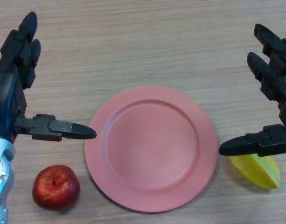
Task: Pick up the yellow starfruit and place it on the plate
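A yellow starfruit (257, 171) lies on the wooden table at the lower right, just right of the pink plate (150, 148). My right hand (274, 84) hovers above it with fingers straight and open; its thumb reaches left over the fruit's top edge. The plate sits in the middle of the view with nothing on it. My left hand (14, 88) is open at the left edge, its thumb pointing toward the plate's rim.
A red apple (56, 187) rests on the table at the lower left, near the plate's left rim and below my left thumb. Bare wooden table surface (147, 42) stretches across the far side.
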